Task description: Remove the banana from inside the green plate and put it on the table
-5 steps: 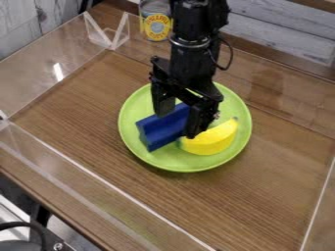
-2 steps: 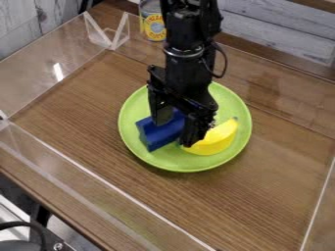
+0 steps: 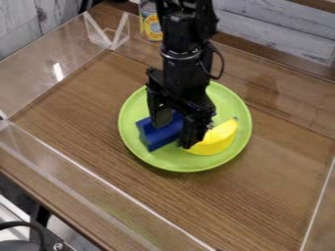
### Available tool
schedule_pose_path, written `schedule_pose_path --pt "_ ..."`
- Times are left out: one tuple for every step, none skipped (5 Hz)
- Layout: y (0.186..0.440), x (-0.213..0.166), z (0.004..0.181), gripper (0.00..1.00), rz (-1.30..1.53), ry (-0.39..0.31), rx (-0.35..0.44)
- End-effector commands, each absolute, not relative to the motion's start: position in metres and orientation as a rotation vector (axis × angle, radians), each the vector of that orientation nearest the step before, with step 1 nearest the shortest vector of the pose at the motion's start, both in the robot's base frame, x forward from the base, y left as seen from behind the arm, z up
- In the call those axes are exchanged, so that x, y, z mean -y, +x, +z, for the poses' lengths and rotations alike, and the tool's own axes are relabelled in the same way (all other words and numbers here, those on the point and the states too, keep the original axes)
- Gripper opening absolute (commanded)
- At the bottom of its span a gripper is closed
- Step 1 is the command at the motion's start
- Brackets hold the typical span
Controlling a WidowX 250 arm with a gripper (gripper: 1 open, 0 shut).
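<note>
landmark: green plate [image 3: 141,147], on the table [image 3: 78,118], roughly mid-table.

banana: banana [image 3: 217,139] lies inside the plate, on its right half, curved along the right rim. Not lifted, not gripped.

other item: blue block [image 3: 163,131] also in the plate, left of centre, on the side of the tool away from the banana.

tool: gripper [image 3: 179,116] points straight down over the plate centre, jaws spread wide, nothing between them.

change: compared with a second ago the gripper sits a little lower and slightly left over the plate, nearer the block; the shift is small. Banana and block have not moved in that time.

finger placement: one finger looks to come down between block and banana, the other over the block. Hard to confirm from this single angle, the arm hides the contact zone.

meaning for task: still in the approach/align step. Banana removal not started; it has yet to leave the plate.

risk: as aligned, the jaws seem centred closer to the block than to the banana. Closing here could catch the block or just nudge the banana against the rim.

next move, my read: shift toward the plate's right rim to straddle the banana, then close, lift, set down on bare table outside the plate.
</note>
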State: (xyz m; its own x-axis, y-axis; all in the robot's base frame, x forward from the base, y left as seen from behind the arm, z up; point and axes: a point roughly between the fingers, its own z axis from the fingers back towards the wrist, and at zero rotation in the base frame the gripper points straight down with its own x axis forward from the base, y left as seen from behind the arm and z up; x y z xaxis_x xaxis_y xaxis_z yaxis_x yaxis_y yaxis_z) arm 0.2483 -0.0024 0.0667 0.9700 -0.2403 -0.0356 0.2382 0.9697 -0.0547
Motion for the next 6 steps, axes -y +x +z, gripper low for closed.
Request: schedule_pose_path --pt "0.2530 -0.0003 0.0774 1.00 -0.240 -0.050 0.012" --pt "0.2532 -0.0004 0.0757 1.00 -0.245 -0.055 0.014" --pt "0.2541 -0.0010 0.0744 1.00 -0.248 -0.060 0.013" --pt "0.2552 -0.0016 0.0728 1.00 -0.250 -0.063 0.010" --pt "0.2561 -0.0017 0.0705 1.00 -0.257 -0.065 0.010" --pt "0.2575 -0.0029 0.0700 1.00 -0.257 -0.066 0.006"
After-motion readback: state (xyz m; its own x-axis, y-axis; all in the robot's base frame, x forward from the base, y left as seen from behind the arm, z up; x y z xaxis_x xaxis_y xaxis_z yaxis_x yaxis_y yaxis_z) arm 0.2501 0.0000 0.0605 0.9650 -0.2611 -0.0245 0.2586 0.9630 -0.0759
